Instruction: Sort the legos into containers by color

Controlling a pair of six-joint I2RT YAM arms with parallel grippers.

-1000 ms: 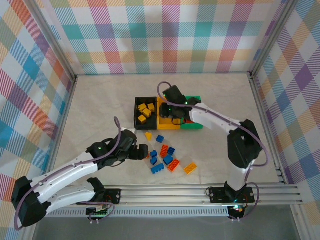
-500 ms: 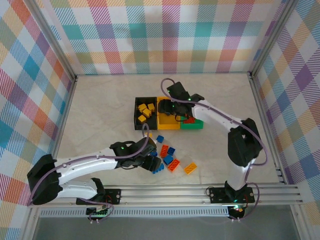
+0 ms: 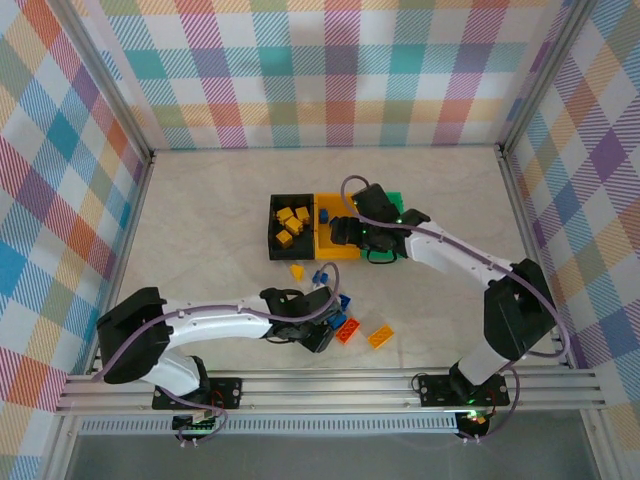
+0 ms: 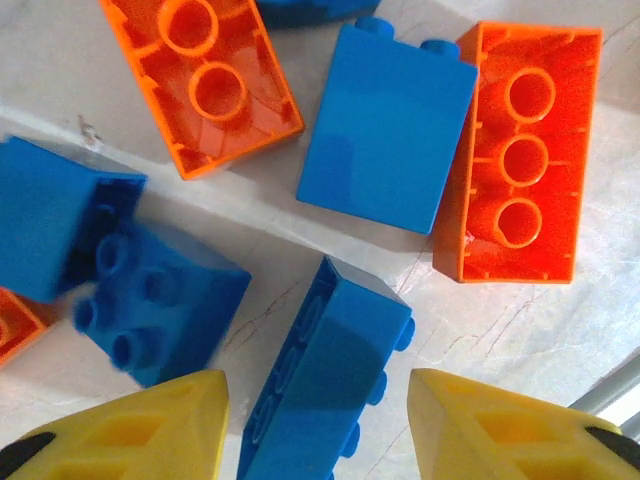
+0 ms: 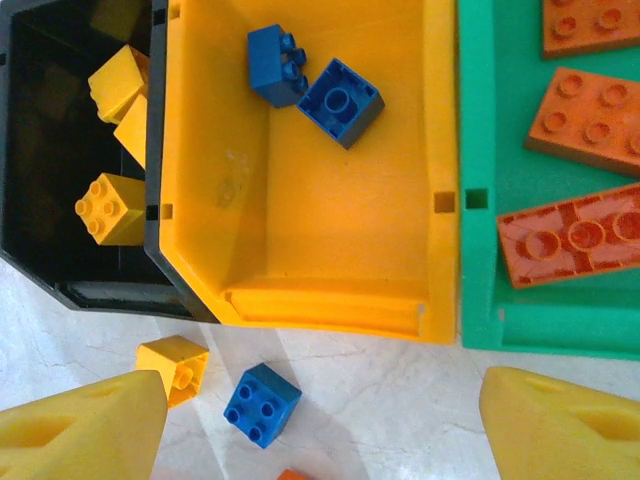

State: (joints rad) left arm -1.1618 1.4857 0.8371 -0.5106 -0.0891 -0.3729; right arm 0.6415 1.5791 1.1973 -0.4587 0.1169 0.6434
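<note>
Blue next: straddles long blue brick (image 4: 325, 370) with left gripper's (image 4: 318, 430) spread fingers, unpinched; long axis 1-to-7 o'clock, on table (image 3: 200, 230) at 6 o'clock from yellow-orange bin (image 3: 326, 238). Leaves right gripper (image 5: 322, 400), splayed, farther.

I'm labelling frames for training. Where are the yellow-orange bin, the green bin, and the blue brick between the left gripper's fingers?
yellow-orange bin (image 5: 330, 220): right wrist view, bare floor.
green bin (image 5: 560, 325): right wrist view, bare near edge.
blue brick (image 4: 340, 370): left wrist view, smooth side face.

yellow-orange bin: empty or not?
Not empty. The yellow-orange bin holds two blue legos, one by its left wall, right wrist view; rest of floor bare.
</note>
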